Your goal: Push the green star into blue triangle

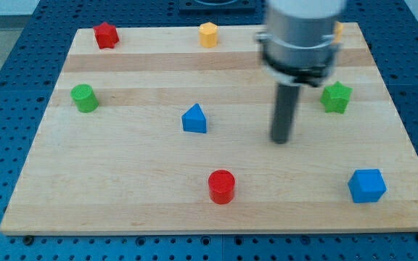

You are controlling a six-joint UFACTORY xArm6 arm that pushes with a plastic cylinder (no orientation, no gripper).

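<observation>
My tip [280, 141] stood between the blue triangle [194, 119] and the green star [336, 97], touching neither; being a bare rod, it had nothing to open or close and held nothing.

The star lay near the board's [122, 188] right edge in the view, up and to the right of my tip, with the triangle well apart to the left. The star looked small, light, rigid and apt to slide or spin on smooth wood, so it seemed best pushed squarely on its right side.

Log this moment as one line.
my tip: between blocks | green star: upper right of tip, untouched | blue triangle: left of tip
</observation>
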